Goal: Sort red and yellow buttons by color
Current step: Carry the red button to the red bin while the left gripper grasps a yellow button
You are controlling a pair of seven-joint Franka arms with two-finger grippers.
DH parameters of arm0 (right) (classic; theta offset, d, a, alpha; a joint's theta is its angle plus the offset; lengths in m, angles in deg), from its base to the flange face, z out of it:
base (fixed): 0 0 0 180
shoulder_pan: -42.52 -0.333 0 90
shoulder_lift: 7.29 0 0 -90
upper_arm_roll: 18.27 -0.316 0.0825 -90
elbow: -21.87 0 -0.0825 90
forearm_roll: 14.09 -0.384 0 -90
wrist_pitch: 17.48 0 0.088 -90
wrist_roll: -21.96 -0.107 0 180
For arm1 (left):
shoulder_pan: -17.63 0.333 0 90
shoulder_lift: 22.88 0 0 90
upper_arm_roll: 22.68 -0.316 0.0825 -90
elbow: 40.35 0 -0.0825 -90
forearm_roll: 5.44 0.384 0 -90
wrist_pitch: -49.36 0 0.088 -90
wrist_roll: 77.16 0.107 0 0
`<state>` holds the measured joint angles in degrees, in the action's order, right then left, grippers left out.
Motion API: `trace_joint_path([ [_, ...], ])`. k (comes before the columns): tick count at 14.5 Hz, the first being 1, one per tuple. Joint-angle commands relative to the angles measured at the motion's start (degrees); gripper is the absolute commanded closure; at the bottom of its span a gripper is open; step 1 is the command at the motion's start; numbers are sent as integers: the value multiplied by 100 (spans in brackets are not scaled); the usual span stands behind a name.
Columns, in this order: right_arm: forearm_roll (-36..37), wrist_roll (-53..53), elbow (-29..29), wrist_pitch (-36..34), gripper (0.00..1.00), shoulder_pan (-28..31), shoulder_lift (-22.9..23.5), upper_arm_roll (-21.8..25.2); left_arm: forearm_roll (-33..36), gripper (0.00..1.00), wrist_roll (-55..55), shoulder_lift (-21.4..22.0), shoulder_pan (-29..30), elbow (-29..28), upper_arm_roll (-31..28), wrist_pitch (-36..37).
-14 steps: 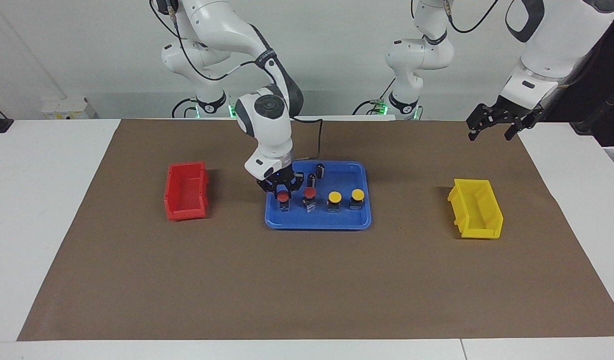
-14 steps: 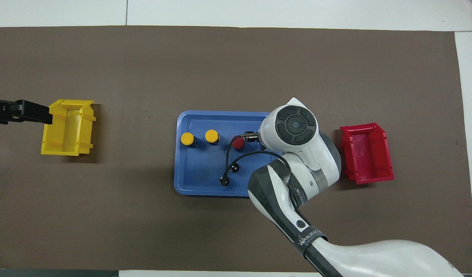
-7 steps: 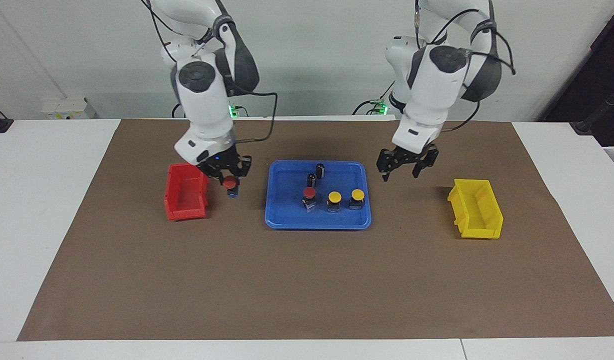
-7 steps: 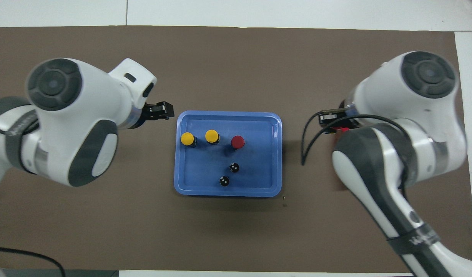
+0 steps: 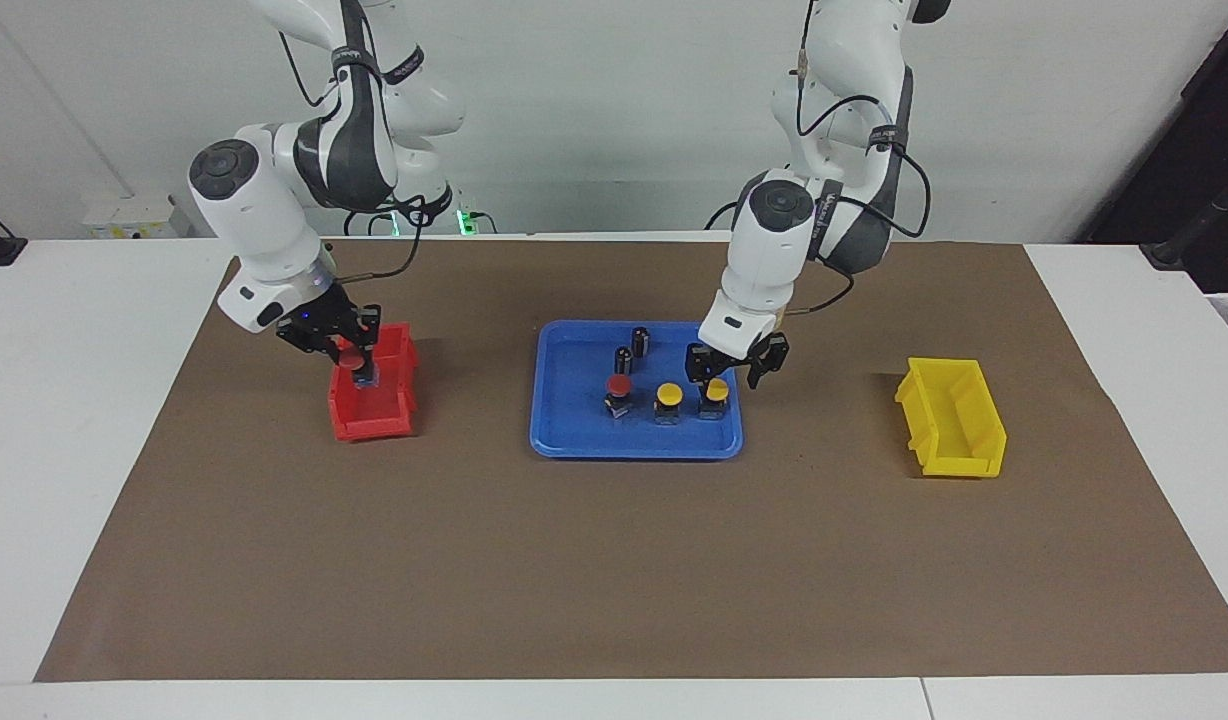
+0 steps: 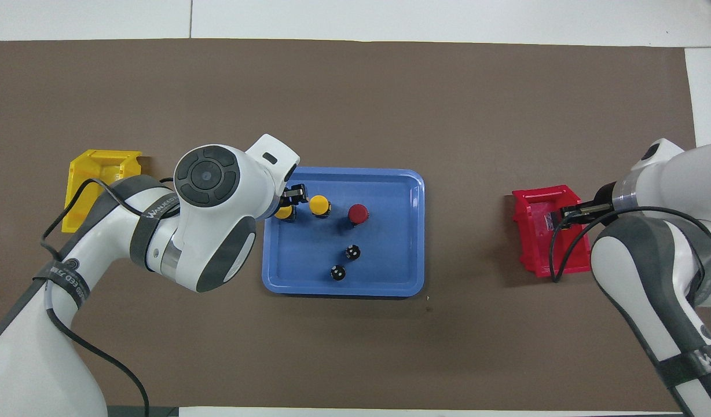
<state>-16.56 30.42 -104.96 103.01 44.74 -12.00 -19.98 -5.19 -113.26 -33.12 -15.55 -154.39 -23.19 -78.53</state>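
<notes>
My right gripper [image 5: 350,352] is shut on a red button [image 5: 352,358] and holds it over the red bin [image 5: 374,418]; in the overhead view the gripper [image 6: 557,218] shows over the bin [image 6: 541,263] and the button is hidden. My left gripper [image 5: 722,370] is open, its fingers either side of the yellow button [image 5: 716,388] at the left arm's end of the blue tray [image 5: 574,440]. A second yellow button [image 5: 668,394] and a second red button [image 5: 619,385] stand beside it in a row. In the overhead view the left gripper [image 6: 292,200] partly covers its yellow button [image 6: 283,213].
Two capless black cylinders [image 5: 640,340] [image 5: 623,358] stand in the tray nearer to the robots than the buttons. The yellow bin [image 5: 949,420] lies on the brown mat toward the left arm's end, the red bin toward the right arm's end.
My right gripper lifted a red button from the tray and carried it over the red bin. My left arm swung in from the yellow bin's end to the tray's yellow button.
</notes>
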Motion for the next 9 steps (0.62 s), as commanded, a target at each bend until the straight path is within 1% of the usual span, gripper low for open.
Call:
trace_joint_path([
  [1, -130, 217, -561, 457, 72, 138, -355, -74, -35, 18, -238, 109, -233, -224, -90, -184],
  [3, -130, 270, -798, 711, 72, 138, -382, -66, -35, 18, -239, 92, -224, -268, -90, -358],
  [4, -130, 331, -1000, 930, 72, 146, -390, -66, -35, 21, -239, 66, -207, -286, -90, -455],
  [6, -130, 358, -1326, 1423, 72, 129, -478, -66, -35, 22, -239, -4, -172, -286, -90, -605],
  [7, -130, 367, -1370, 1477, 70, 111, -461, -66, -35, 22, -248, -48, -172, -286, -98, -649],
  [9, -122, 454, -1432, 1565, 62, 112, -399, -66, -35, 23, -248, -163, -180, -286, -98, -649],
])
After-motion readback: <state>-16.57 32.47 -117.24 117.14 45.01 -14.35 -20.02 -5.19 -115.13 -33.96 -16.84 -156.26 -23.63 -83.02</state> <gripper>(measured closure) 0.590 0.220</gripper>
